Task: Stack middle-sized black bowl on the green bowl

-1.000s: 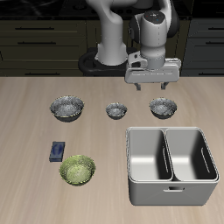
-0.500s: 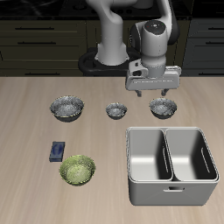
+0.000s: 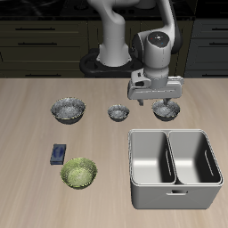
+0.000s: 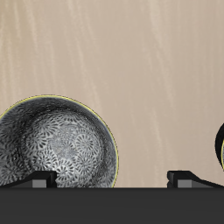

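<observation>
The middle-sized black bowl (image 3: 166, 110) stands upright on the table just behind the grey bin, and it also shows in the wrist view (image 4: 56, 145) with its speckled grey-white inside. My gripper (image 3: 159, 98) is open and empty, low over this bowl, fingers astride its rim region; in the wrist view the gripper (image 4: 112, 178) shows both fingertips (image 4: 38, 179) apart. The green bowl (image 3: 78, 173) sits empty near the table's front edge, far from the gripper.
A wider dark speckled bowl (image 3: 68, 109) and a tiny dark bowl (image 3: 118, 112) stand in the same row; the tiny bowl's rim (image 4: 220, 145) shows in the wrist view. A grey two-compartment bin (image 3: 175, 180) stands in front. A small blue box (image 3: 59, 153) lies by the green bowl.
My gripper has come down and a little toward the table's front, closer over the middle-sized black bowl. The bowls have not moved.
</observation>
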